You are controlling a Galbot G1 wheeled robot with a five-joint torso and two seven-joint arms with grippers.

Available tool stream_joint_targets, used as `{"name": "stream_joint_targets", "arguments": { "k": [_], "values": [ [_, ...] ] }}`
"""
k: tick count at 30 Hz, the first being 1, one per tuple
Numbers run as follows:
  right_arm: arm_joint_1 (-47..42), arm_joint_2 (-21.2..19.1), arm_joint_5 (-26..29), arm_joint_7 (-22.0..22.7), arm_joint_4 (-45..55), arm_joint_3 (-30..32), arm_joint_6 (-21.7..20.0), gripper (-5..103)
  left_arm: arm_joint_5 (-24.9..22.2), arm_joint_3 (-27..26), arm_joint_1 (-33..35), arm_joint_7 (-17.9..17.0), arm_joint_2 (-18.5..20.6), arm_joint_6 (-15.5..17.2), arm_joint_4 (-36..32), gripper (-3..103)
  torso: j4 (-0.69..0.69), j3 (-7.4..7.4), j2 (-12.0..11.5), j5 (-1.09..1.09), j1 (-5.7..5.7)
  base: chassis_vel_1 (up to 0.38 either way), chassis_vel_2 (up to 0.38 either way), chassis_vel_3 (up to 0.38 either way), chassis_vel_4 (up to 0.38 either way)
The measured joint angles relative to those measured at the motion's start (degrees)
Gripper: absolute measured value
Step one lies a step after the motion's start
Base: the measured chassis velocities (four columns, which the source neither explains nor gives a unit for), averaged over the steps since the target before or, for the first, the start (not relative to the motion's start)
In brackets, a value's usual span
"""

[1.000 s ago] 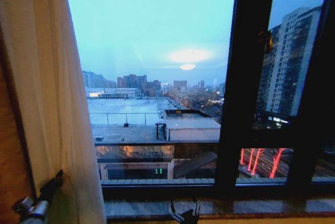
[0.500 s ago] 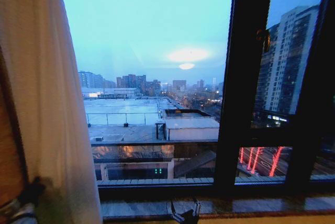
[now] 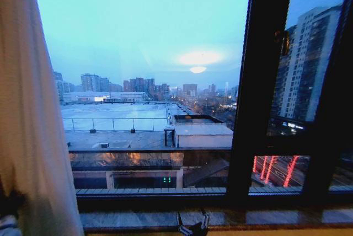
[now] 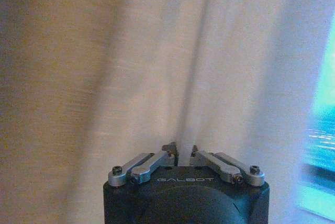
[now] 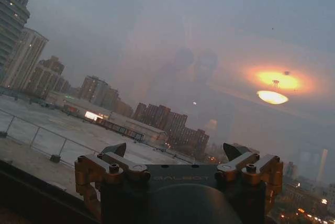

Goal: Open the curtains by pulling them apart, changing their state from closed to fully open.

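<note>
The sheer white curtain (image 3: pixel 33 114) hangs bunched at the far left of the head view, and its edge reaches the sill. In the left wrist view my left gripper (image 4: pixel 183 153) is shut on a vertical fold of the curtain (image 4: pixel 157 62). A dark part of that gripper (image 3: pixel 7 207) shows in front of the fabric at the lower left edge of the head view. My right gripper (image 3: pixel 193 226) sits low in front of the sill, open and holding nothing. In the right wrist view the right gripper (image 5: pixel 175 153) faces the window glass with its fingers spread.
A wide window pane (image 3: pixel 154 81) shows a dusk city. A dark vertical window post (image 3: pixel 259 92) stands right of centre. The stone sill (image 3: pixel 138 219) runs along the bottom. A ceiling lamp reflects in the glass (image 5: pixel 272 85).
The curtain's edge has slid further left with my left gripper, uncovering more of the pane. The right gripper has stayed by the sill.
</note>
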Motion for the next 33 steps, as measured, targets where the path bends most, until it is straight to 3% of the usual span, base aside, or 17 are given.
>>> {"name": "stream_joint_targets", "arguments": {
  "k": [1,3,5,7,8,11,13,15,17,20,22,24,25,28,30,31,33],
  "values": [
    [0.0,0.0,0.0,0.0,0.0,0.0,0.0,100,0.0,0.0,0.0,0.0,0.0,0.0,0.0,8,0.00,0.00,0.0,0.00,0.00,0.000,0.000,0.000,0.000],
    [-0.1,0.0,0.0,0.0,0.1,0.1,0.0,100,-0.5,0.9,2.7,10.6,0.3,0.3,-3.0,19,-0.02,-0.02,0.0,0.10,0.00,0.000,0.000,0.000,0.000],
    [-0.1,0.0,0.0,0.0,0.1,0.1,0.0,100,-0.6,1.0,3.0,11.5,0.3,0.3,-3.3,19,-0.02,-0.02,0.0,0.11,0.00,0.000,0.000,0.000,0.000],
    [-0.1,0.0,0.0,0.0,0.1,0.1,0.0,100,-0.9,1.5,4.9,17.2,0.4,2.0,-5.4,30,-0.03,-0.03,0.0,0.15,-0.01,0.000,0.000,0.000,0.000],
    [-0.1,0.0,0.0,0.0,0.1,0.1,0.0,100,-0.9,1.5,4.9,17.2,0.4,2.0,-5.4,30,-0.03,-0.03,0.0,0.15,-0.01,0.000,0.000,0.000,0.000],
    [0.1,0.0,0.2,0.0,0.1,0.0,-0.1,100,-1.3,1.3,7.4,19.0,0.0,3.8,-8.1,46,-0.06,-0.02,0.0,0.15,-0.01,0.000,0.000,0.000,0.000],
    [0.1,0.0,0.3,0.0,0.1,0.0,-0.1,100,-1.5,1.3,8.1,18.9,-0.1,4.1,-8.9,46,-0.06,-0.02,0.0,0.15,-0.01,0.000,0.000,0.000,0.000],
    [0.7,0.0,1.0,0.0,0.2,0.0,-0.2,100,-1.9,1.2,10.3,17.5,-0.6,5.0,-11.7,64,-0.02,-0.03,0.0,0.15,-0.02,0.000,0.000,0.000,0.000],
    [1.0,0.0,1.6,0.0,0.3,0.0,-0.4,100,-2.0,1.3,10.7,16.3,-0.9,5.5,-12.9,64,-0.02,-0.03,0.0,0.16,-0.03,0.000,0.000,0.000,0.000],
    [1.8,0.0,3.7,0.0,0.8,-0.1,-1.4,100,-2.0,1.3,11.9,12.0,-2.4,6.4,-15.4,80,-0.07,-0.03,0.0,0.17,-0.03,0.000,0.000,0.000,0.000],
    [2.0,0.0,4.1,0.0,0.9,-0.1,-1.5,100,-1.8,1.3,12.3,10.7,-2.9,6.4,-16.0,80,-0.07,-0.03,0.0,0.16,-0.03,0.000,0.000,0.000,0.000],
    [2.4,0.0,5.8,0.3,1.2,0.6,-1.8,100,-0.2,0.8,15.7,5.9,-5.4,6.4,-19.0,95,-0.04,-0.03,0.0,0.16,-0.02,0.000,0.000,0.000,0.000],
    [2.4,0.0,5.8,0.3,1.2,0.6,-1.8,100,-0.2,0.8,15.7,5.9,-5.4,6.4,-19.0,95,-0.04,-0.03,0.0,0.16,-0.02,0.000,0.000,0.000,0.000],
    [2.5,0.0,6.6,1.0,1.2,1.1,-2.4,100,0.9,0.7,17.7,1.0,-7.0,6.2,-21.0,99,-0.03,-0.03,0.0,0.16,-0.03,0.000,0.000,0.000,0.000],
    [2.8,0.0,7.6,2.2,1.8,1.5,-3.8,100,1.4,2.6,19.3,-6.8,-9.0,6.1,-23.6,100,-0.03,-0.03,0.0,0.18,-0.03,0.000,0.000,0.000,0.000],
    [2.8,0.0,7.6,2.2,1.8,1.5,-3.8,100,1.4,2.6,19.3,-6.8,-9.0,6.1,-23.6,100,-0.03,-0.03,0.0,0.18,-0.03,0.000,0.000,0.000,0.000],
    [3.5,0.0,9.4,3.4,2.1,1.8,-5.1,100,2.1,5.1,19.2,-11.5,-11.0,6.2,-25.6,100,-0.06,-0.03,0.0,0.16,-0.03,0.000,0.000,0.000,0.000]
  ]
}}
